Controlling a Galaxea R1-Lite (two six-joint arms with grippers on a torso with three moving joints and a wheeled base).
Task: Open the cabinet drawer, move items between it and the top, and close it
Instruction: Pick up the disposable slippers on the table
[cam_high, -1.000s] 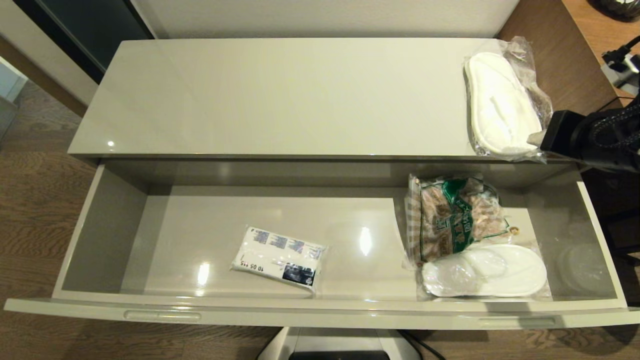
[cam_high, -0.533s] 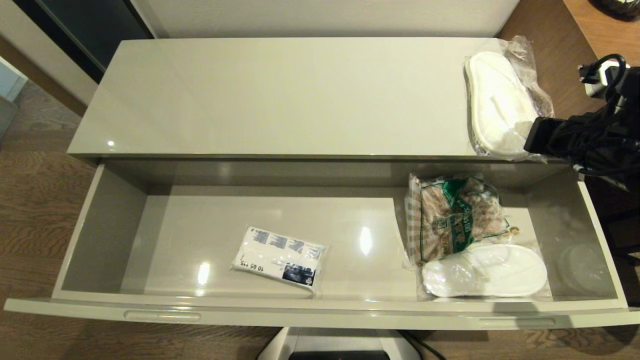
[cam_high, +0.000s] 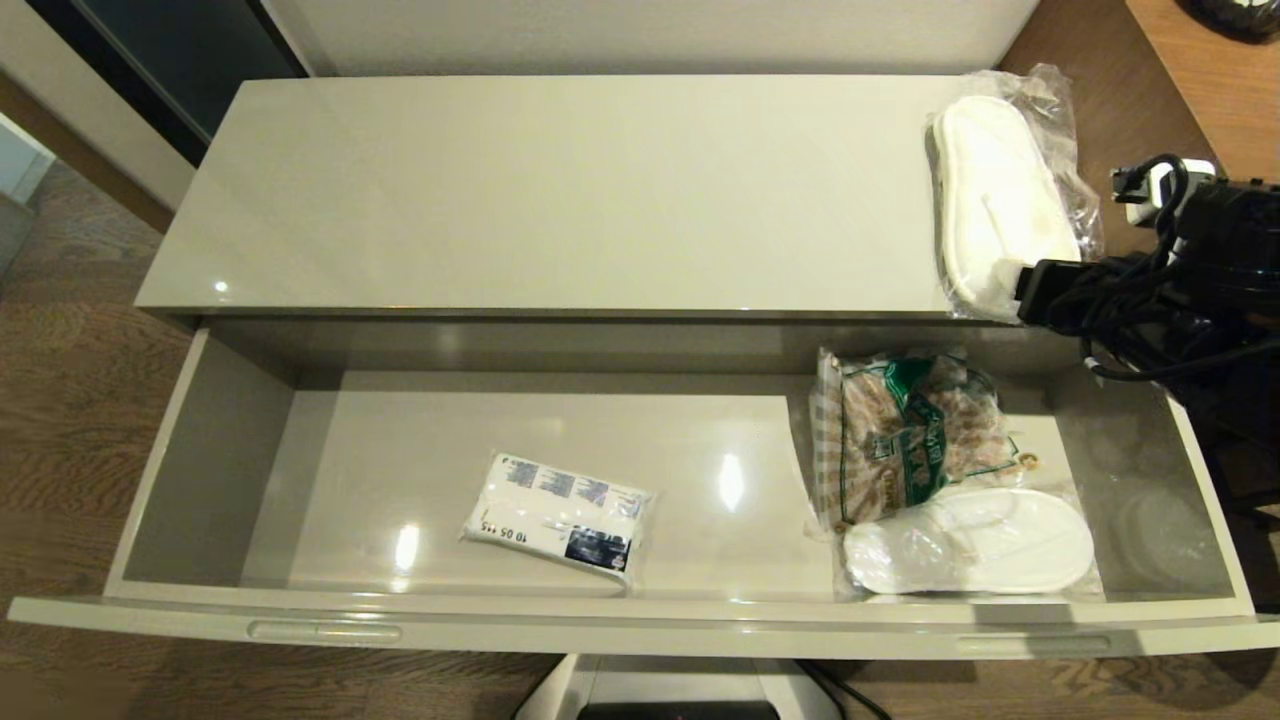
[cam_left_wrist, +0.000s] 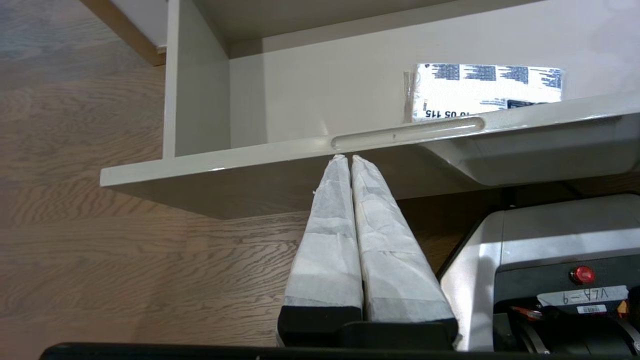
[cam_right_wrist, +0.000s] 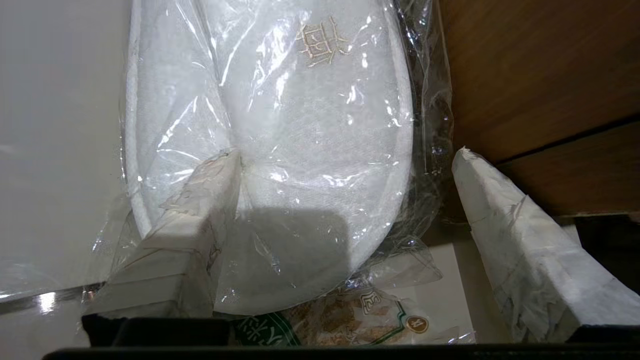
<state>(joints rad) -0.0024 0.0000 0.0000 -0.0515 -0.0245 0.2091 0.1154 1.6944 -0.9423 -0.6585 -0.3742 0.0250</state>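
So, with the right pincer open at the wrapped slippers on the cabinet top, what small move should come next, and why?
Probably close the right pincer on the wrapped slippers. Its fingers stand wide apart, so it no longer grips them, and the pack lies flat on the top, its near end past the front edge. The left pincer sits shut below the cabinet drawer.

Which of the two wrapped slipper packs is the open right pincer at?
The slipper pack on the cabinet top, at its right end; the right pincer straddles its near end. The other slipper pack lies in the drawer, beside the snack bag.
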